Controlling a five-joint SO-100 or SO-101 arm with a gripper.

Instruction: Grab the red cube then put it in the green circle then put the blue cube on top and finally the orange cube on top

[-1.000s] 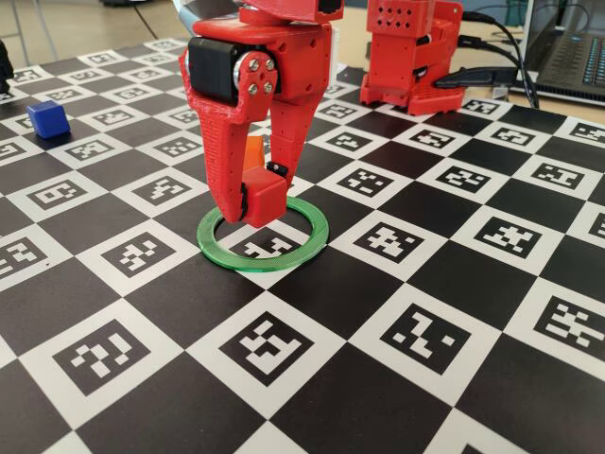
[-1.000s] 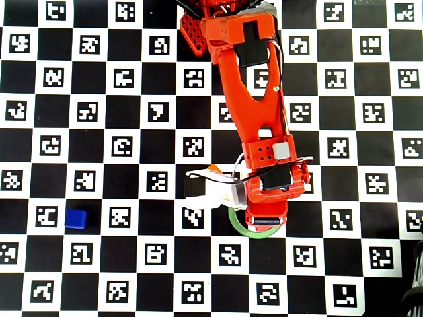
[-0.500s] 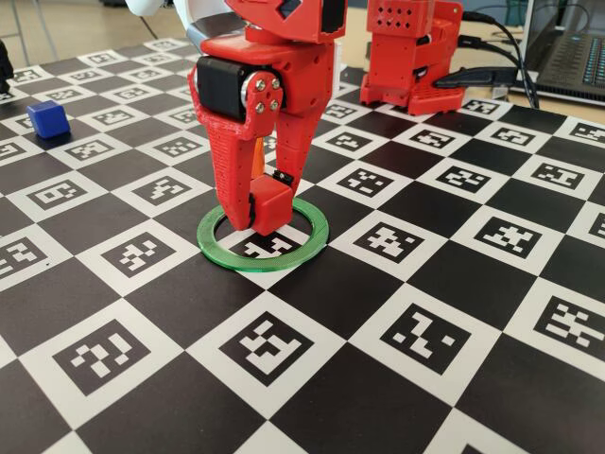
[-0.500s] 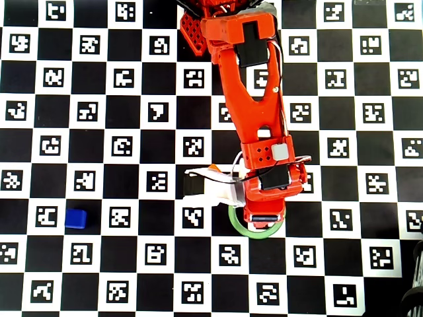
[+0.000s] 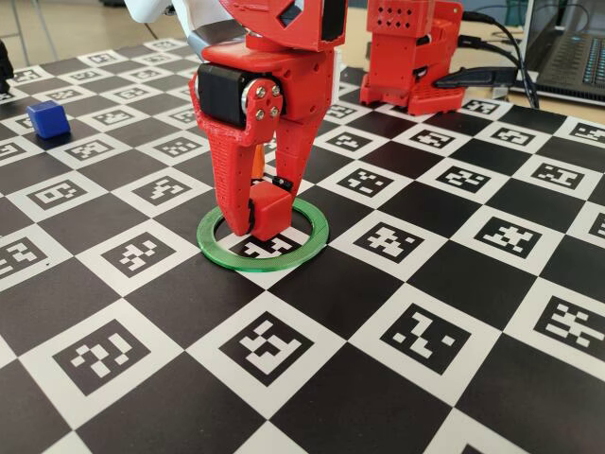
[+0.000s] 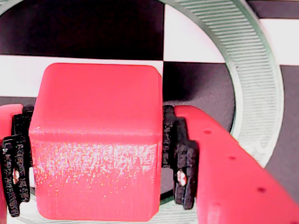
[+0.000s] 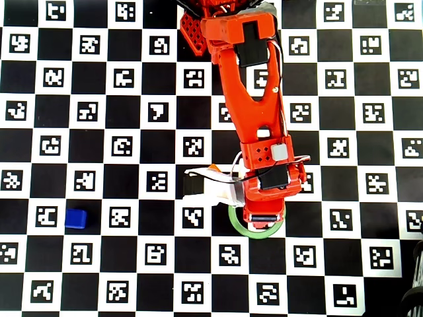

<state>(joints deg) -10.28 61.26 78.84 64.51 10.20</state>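
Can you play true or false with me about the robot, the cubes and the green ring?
1. The gripper is holding the red cube. True.
2. The red cube is down inside the green circle. True.
3. The blue cube sits on top of the red cube. False: it lies alone on the board, far left in the fixed view.
4. The gripper is wide open. False: its fingers press both sides of the red cube.

Red cubes: one [image 6: 96, 140]
Blue cubes: one [image 5: 47, 119]
Green rings: one [image 5: 312, 241]
Red robot arms: one [image 7: 254, 112]
Laptops: one [image 5: 572, 57]
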